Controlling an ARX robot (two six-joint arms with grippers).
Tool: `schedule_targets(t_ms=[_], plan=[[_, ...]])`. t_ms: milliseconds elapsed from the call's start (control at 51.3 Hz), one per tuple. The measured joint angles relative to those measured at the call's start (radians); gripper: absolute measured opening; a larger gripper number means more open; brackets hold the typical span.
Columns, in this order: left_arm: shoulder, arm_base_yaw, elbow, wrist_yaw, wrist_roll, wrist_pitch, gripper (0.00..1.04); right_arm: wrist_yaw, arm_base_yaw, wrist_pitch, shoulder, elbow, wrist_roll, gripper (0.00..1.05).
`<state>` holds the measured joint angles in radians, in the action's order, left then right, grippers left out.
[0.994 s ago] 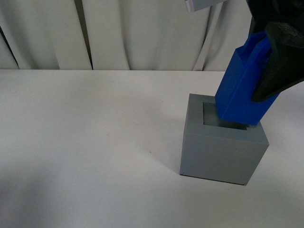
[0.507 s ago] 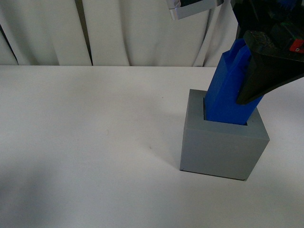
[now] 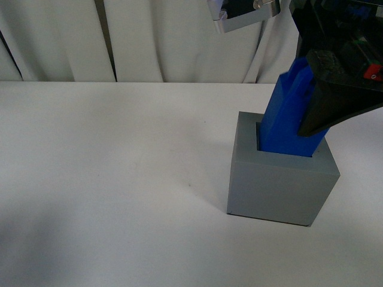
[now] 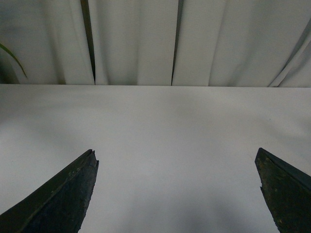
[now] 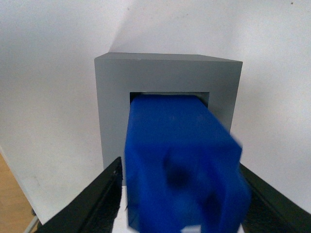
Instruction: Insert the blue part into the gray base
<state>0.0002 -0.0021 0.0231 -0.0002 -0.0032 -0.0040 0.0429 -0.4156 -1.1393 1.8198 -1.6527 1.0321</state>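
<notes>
Count: 1 blue part (image 3: 288, 119), 1 gray base (image 3: 278, 185), 2 grippers. The blue part's lower end is inside the base's top recess. The rest sticks out above the base, about upright. Right gripper (image 5: 180, 167) is above the base, pinching the blue part's upper end from two sides. Left gripper (image 4: 176, 154) is spread wide over bare white surface (image 3: 119, 179); its position relative to the base can't be told. The base stands flat on that surface.
</notes>
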Motion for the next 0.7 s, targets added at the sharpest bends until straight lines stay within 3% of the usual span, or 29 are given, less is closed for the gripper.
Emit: schedule_targets(t_ms=[195, 429, 702], plan=[[0.000, 0.000, 0.000, 0.000, 0.000, 0.000, 0.99, 0.057, 0.008, -0.005, 0.000, -0.022, -0.020, 0.99], [0.000, 0.000, 0.000, 0.000, 0.000, 0.000, 0.99, 0.154, 0.044, 0.027, -0.037, -0.037, -0.042, 0.97], [0.000, 0.000, 0.000, 0.000, 0.000, 0.000, 0.99, 0.321, 0.164, 0.207, -0.217, 0.101, -0.146, 0.97]])
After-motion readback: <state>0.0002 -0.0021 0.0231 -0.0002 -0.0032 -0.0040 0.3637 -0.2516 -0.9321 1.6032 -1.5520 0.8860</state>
